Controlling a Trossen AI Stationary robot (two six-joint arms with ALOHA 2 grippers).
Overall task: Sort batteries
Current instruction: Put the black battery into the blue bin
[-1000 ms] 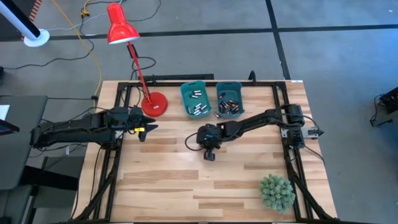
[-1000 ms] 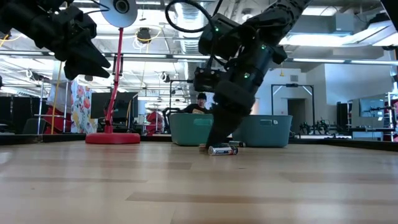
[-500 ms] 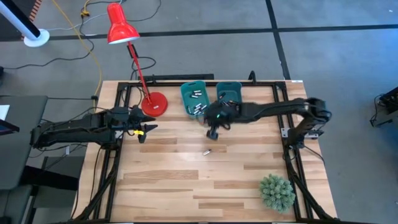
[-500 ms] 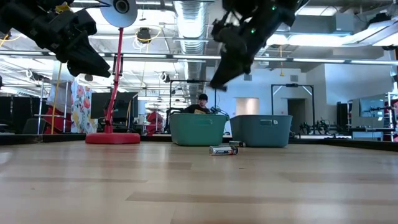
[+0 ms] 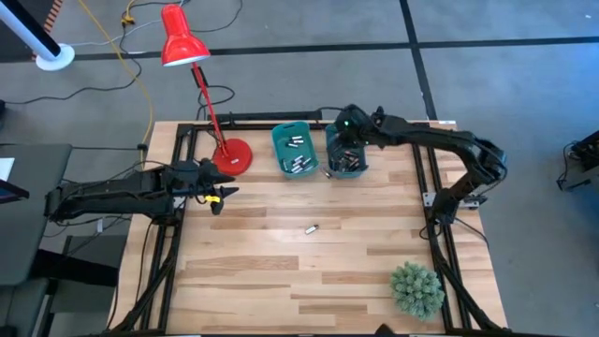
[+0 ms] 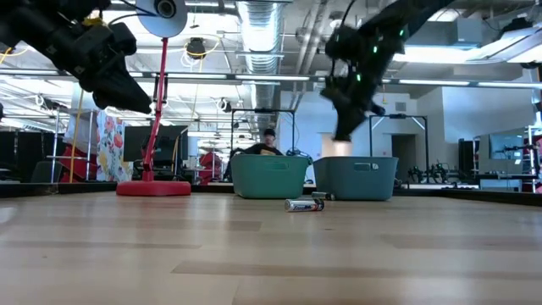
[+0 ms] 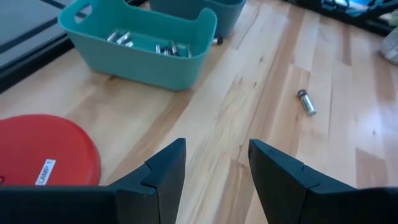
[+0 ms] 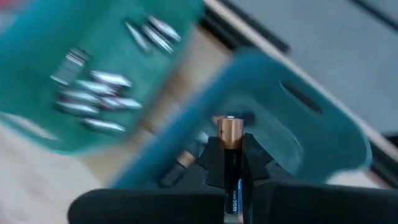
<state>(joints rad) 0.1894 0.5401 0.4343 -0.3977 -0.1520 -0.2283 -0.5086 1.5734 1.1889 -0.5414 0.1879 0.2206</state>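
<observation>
Two teal bins stand at the table's far side. The left bin holds silvery batteries and the right bin holds dark ones. One loose battery lies on its side on the wood near the table's middle, also seen as battery. My right gripper hangs over the right bin, shut on a black battery with a copper end. My left gripper hovers open at the table's left, near the lamp base, with nothing between its fingers. My right gripper pinches the black body of the battery between its two fingers. The battery lies along the fingers, and its copper end sticks out past their tips. The fingers slant down from above. The battery is lifted clear, over the right bin.
A red desk lamp stands on its round base left of the bins, its head beyond the far edge. A green plant ball sits at the near right. Black frame rails run along both sides. Bare wood lies around the loose battery.
My right gripper, shut throughout, has risen from the table's middle and swung toward the far edge and to the right, rolling as it went, until it hangs over the right bin. The loose battery has stayed where it lay.
</observation>
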